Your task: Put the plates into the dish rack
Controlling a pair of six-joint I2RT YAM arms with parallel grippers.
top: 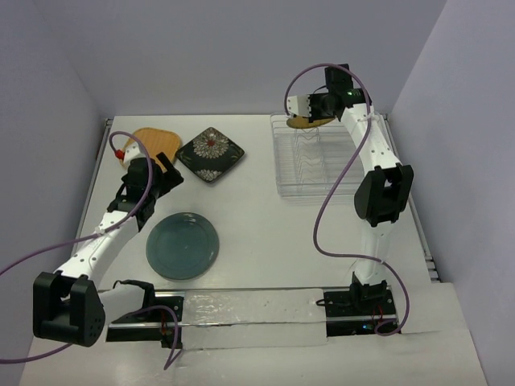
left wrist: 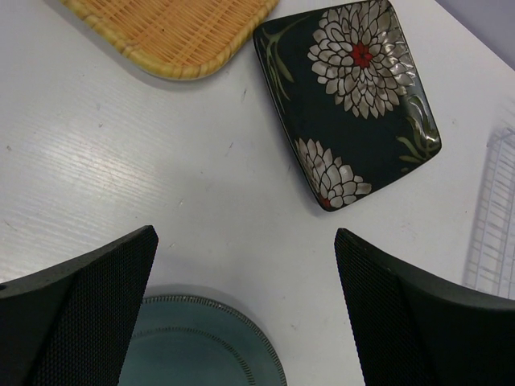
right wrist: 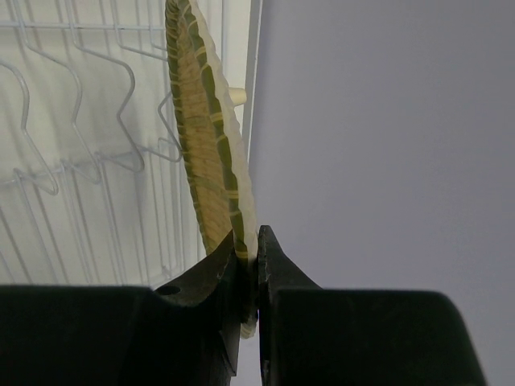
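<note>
My right gripper (top: 312, 112) is shut on the rim of the yellow woven plate (top: 310, 122), held on edge over the far end of the dish rack (top: 310, 165). In the right wrist view the plate (right wrist: 208, 145) stands upright between my fingers (right wrist: 251, 265), with the rack's wire dividers (right wrist: 80, 121) to its left. My left gripper (top: 165, 173) is open and empty above the table (left wrist: 245, 241), between the teal-grey plate (top: 183, 245), the black floral plate (top: 210, 153) and the orange plate (top: 153, 142). The left wrist view shows the teal plate (left wrist: 201, 346), the black plate (left wrist: 350, 96) and the orange plate (left wrist: 177, 32).
Grey walls close in the table on the left, back and right. The rack's corner (left wrist: 495, 233) shows at the right edge of the left wrist view. A clear plastic strip (top: 241, 310) lies between the arm bases at the near edge.
</note>
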